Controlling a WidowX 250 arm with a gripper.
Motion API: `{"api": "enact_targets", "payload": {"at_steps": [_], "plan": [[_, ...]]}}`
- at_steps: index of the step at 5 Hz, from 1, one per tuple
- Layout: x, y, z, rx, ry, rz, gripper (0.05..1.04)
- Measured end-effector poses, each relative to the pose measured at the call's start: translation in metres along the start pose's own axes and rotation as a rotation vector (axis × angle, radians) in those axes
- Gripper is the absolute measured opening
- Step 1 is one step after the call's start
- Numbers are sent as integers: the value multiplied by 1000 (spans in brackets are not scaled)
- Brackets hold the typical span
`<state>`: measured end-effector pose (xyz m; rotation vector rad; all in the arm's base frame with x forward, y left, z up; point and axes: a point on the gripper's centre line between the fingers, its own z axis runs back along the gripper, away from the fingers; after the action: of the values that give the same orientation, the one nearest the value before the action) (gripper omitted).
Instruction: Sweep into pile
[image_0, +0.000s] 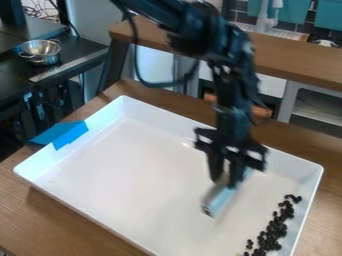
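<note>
The gripper (225, 183) is pinching a pale blue sweeper (217, 201) inside the white tray (133, 170), apart from the black beans (272, 233), which lie in a ragged strip by the wall at the view's right. To bunch them well, the sweeper's long edge should sit flat on the tray floor past the thin far end of the strip, then push along the wall toward the thicker part in short, slow strokes; speed or tilt could scatter beans or let some slip under
</note>
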<state>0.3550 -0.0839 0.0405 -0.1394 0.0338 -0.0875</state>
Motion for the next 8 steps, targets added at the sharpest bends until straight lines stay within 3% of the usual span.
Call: {"api": "enact_targets", "payload": {"at_steps": [1,2,3,5,8], "plan": [[0,21,7,-12,1,29,325],[8,27,9,20,-38,71,326],[18,34,-15,58,-35,121,325],[33,31,-25,85,-52,169,326],[40,13,-30,83,-28,149,326]]}}
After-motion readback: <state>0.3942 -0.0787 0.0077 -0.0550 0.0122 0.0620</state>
